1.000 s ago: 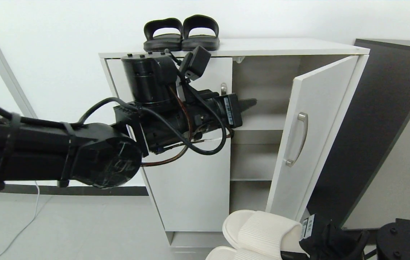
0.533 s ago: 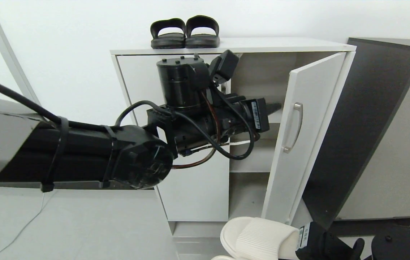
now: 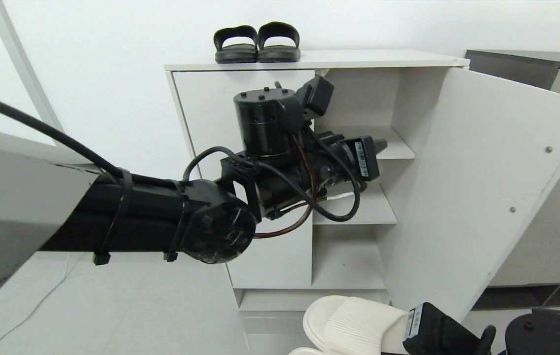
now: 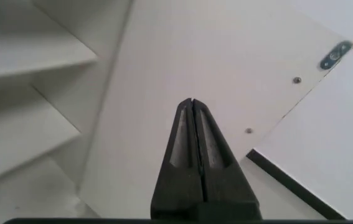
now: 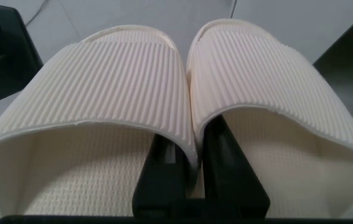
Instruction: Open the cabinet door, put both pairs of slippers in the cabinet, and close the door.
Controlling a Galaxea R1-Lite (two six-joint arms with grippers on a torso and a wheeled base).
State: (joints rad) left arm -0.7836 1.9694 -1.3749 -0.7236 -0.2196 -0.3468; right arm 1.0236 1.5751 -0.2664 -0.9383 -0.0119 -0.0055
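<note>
The right gripper (image 5: pixel 193 163) pinches the cream slippers (image 5: pixel 108 81) by their touching inner sides, low and near before the open cabinet (image 3: pixel 383 58), a seemingly light, soft pair best held there, while the left gripper (image 4: pixel 192 111) is closed on nothing.

cabinet top (image 3: pixel 383 59), blk slippers (image 3: pixel 260 53), likely touching

The cabinet (image 3: pixel 358 61) stands ahead of you, its door (image 3: pixel 482 197) swung out to the right. The top pair (image 3: pixel 257 44) sits on the cabinet, toward its left. The second pair (image 5: pixel 182 93) is in your right tool (image 5: pixel 195 168), low before the cabinet. Your left tool (image 3: pixel 381 144) hangs before the upper shelf (image 3: pixel 398 150).
</note>
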